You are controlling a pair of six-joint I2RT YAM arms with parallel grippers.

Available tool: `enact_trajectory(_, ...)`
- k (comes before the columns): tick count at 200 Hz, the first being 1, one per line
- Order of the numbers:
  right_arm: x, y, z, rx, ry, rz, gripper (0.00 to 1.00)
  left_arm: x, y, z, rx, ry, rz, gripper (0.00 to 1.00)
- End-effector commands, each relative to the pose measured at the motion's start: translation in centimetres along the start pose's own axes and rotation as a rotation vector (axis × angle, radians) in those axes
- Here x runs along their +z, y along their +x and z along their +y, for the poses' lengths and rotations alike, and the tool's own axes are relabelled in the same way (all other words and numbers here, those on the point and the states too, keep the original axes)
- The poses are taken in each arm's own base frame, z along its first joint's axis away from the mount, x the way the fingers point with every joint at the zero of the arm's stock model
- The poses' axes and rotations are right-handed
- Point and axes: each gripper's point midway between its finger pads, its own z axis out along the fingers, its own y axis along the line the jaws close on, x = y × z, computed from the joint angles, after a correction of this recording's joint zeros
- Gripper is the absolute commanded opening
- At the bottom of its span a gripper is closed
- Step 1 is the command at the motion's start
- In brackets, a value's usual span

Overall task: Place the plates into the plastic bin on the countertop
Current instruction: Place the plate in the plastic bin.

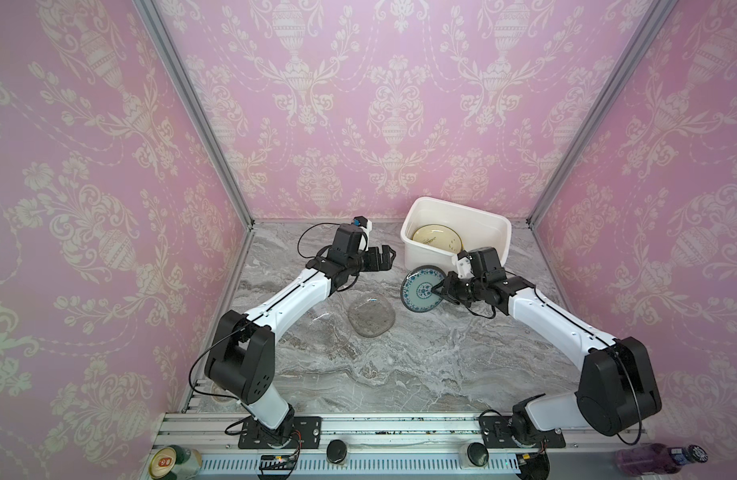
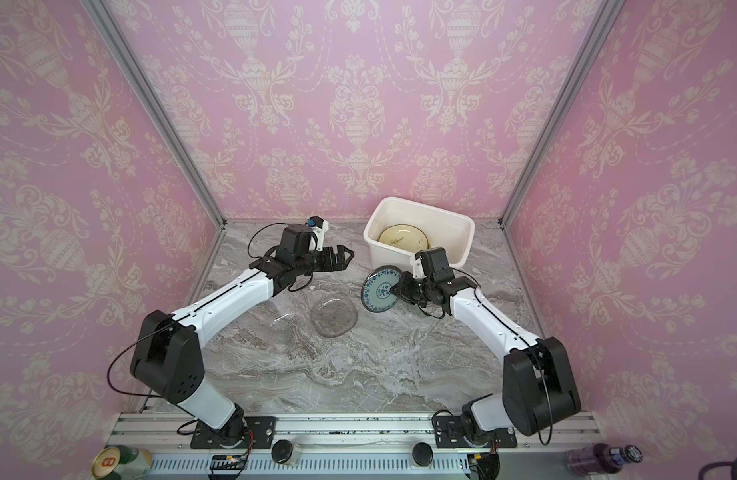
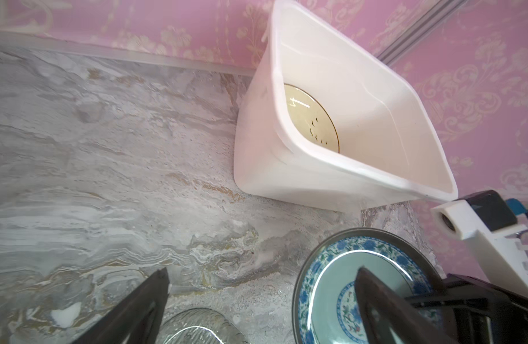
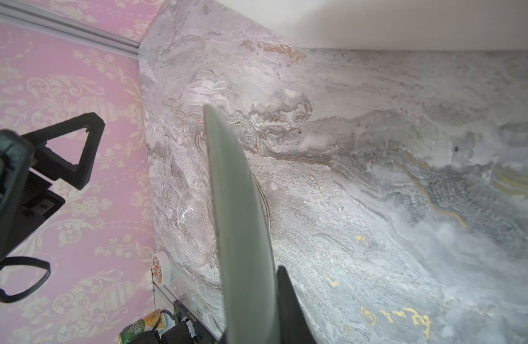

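The right gripper (image 1: 435, 289) is pinched tight on the rim of a round teal plate with a blue flower pattern (image 1: 417, 291). The plate stands up on its edge in the air, with its painted face turned toward the left arm. In the right wrist view only its thin grey edge (image 4: 239, 208) shows, running straight out from the black fingers.

This plate hangs just in front of the white plastic bin with rounded corners (image 1: 422, 257). It is near the bin's front wall but not inside. The bin sits at the back of the grey marble countertop (image 1: 420, 357), close to the pink wall. A round cream plate with a thin dark rim (image 1: 435, 237) lies flat at the bottom of the bin.

The left gripper (image 1: 389, 255) is spread wide and holds nothing. It hangs above the countertop, to the left of the bin and well apart from the teal plate.

A clear glass plate with rounded corners (image 1: 371, 318) lies flat on the countertop, closer to the robot than both grippers. Just beside it lies another clear glass plate (image 2: 287, 332), partly under the left arm and hard to see.
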Motion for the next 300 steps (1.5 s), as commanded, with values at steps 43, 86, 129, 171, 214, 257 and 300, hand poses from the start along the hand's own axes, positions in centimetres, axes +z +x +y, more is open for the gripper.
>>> enact_trajectory(43, -5.3, -8.7, 7.8, -0.118, -0.065, -0.185, 0.00, -4.4, -5.5, 1.4, 0.045, -0.063, -0.234, 0.99)
enact_trajectory(86, -4.7, -15.6, 7.7, -0.040, -0.056, -0.300, 0.01, -3.8, -5.6, 0.7, 0.054, -0.021, -0.216, 0.99)
enact_trajectory(129, -2.6, -19.9, 5.3, 0.073, -0.049, -0.351, 0.02, -2.9, -5.5, 1.0, 0.066, -0.034, -0.201, 0.99)
enact_trajectory(171, -1.0, -22.5, 1.8, 0.216, -0.047, -0.412, 0.02, -1.9, -5.5, 1.6, 0.099, -0.057, -0.182, 0.99)
enact_trajectory(214, 0.4, -24.2, -0.7, 0.278, -0.027, -0.419, 0.02, -0.7, -5.8, 2.0, 0.093, -0.073, -0.176, 0.99)
enact_trajectory(257, 2.3, -24.5, -3.9, 0.283, 0.072, -0.400, 0.03, 0.9, -6.7, 1.6, 0.090, -0.066, -0.157, 0.99)
enact_trajectory(300, 3.7, -24.5, -5.4, 0.281, 0.120, -0.375, 0.05, 2.1, -7.0, 1.6, 0.095, -0.065, -0.128, 0.99)
